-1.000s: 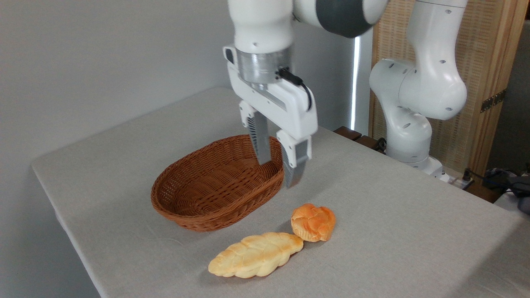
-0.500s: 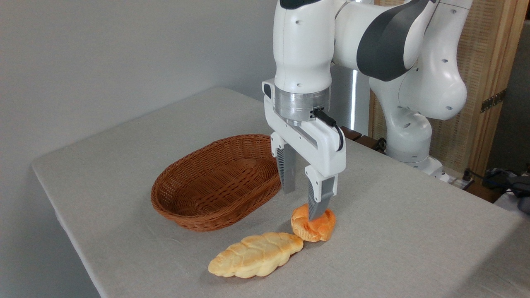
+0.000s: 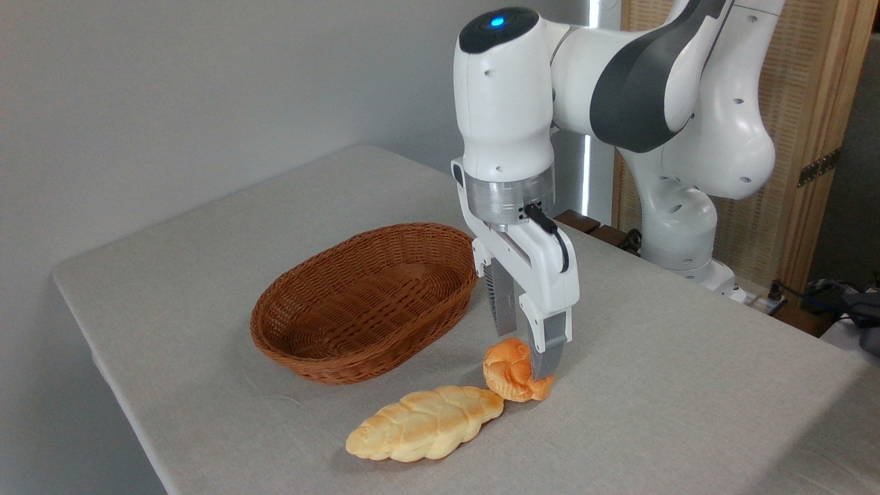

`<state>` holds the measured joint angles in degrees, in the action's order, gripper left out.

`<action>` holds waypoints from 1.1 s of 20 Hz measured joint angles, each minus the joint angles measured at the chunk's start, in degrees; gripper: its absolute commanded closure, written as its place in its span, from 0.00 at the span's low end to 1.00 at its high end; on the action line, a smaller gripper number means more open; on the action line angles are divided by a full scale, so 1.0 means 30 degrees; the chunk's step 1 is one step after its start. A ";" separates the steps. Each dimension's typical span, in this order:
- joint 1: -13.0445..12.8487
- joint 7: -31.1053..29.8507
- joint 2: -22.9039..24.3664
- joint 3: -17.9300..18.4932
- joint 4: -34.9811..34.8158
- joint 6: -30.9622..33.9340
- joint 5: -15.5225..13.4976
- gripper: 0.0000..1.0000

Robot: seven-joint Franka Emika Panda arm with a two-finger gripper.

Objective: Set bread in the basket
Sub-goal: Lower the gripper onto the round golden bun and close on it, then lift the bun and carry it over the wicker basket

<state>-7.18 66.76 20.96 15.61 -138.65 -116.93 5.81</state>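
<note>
Moved right and toward the near side from above the oval brown woven wicker basket's [image 3: 364,302] right end, then lowered: white two-finger gripper [image 3: 524,354] now down at the small round orange-golden knotted bun [image 3: 510,368] on the tabletop. Jaws still wide apart, now straddling the bun, near finger [image 3: 546,347] covering its right part. Blue-lit cap of the wrist housing now in view.

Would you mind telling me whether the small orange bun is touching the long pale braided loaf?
Touching. The camera view shows the bun's lower left edge meeting the tip of the loaf with no gap.
</note>
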 measured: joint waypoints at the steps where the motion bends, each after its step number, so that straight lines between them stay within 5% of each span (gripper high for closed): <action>1: -0.0036 0.0003 -0.0027 0.0000 -0.0100 -0.0073 0.0000 0.00; 7: -0.0228 0.0014 -0.0186 -0.0002 -0.0209 -0.0666 0.0073 0.01; 12: -0.0289 0.0020 -0.0279 -0.0003 -0.0430 -0.1308 0.1284 0.24; 22: -0.0355 0.0235 -0.0278 -0.0009 -0.0488 -0.1308 0.1351 0.53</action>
<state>-8.25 67.46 20.13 15.58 -140.12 -120.86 9.86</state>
